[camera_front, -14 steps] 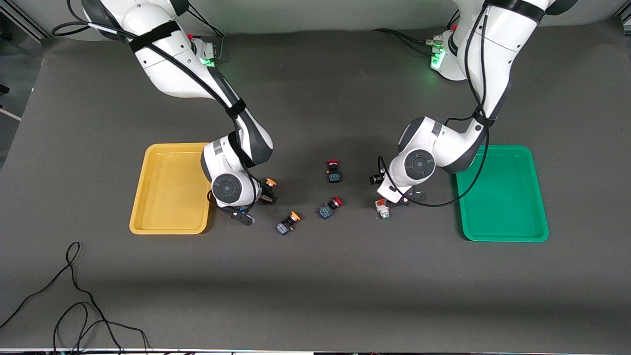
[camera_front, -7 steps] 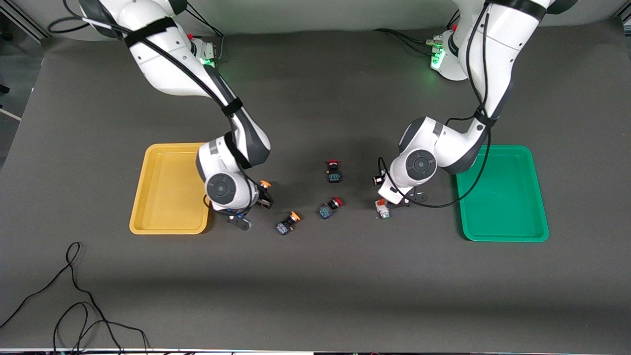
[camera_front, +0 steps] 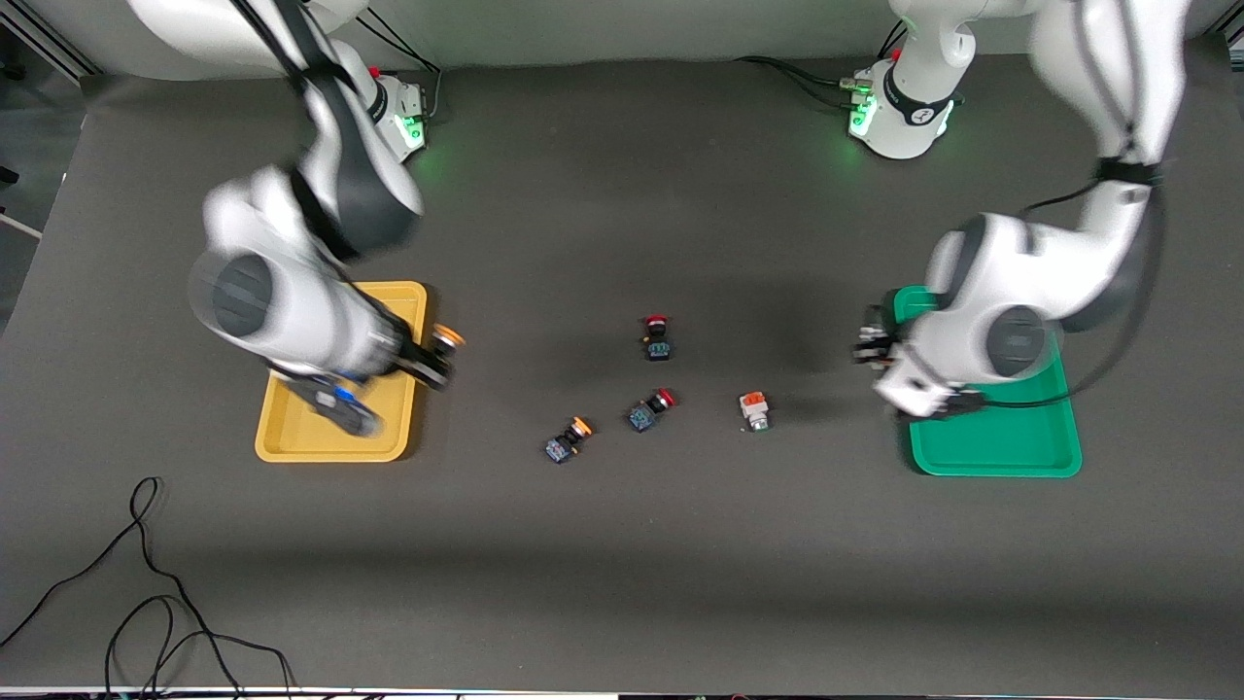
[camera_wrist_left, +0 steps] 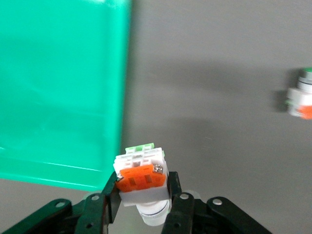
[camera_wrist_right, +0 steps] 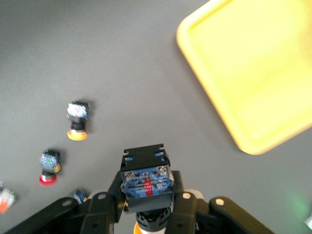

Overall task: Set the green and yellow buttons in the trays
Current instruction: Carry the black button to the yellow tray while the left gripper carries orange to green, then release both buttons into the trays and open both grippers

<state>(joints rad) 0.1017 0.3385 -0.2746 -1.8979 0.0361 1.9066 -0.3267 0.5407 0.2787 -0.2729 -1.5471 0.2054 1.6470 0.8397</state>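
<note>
My right gripper is shut on a black button with an orange-yellow cap and a blue base, held over the edge of the yellow tray that faces the table's middle. My left gripper is shut on a white-grey button with an orange block, held over the table just beside the green tray. A second yellow-capped button and a second white-grey button lie on the table between the trays.
Two black red-capped switches lie in the middle, one farther from the front camera than the other. A loose black cable lies near the front edge at the right arm's end.
Both arms have lifted off the table's middle, each with a button. The right gripper moved to the yellow tray's edge, the left gripper to the green tray's edge.
</note>
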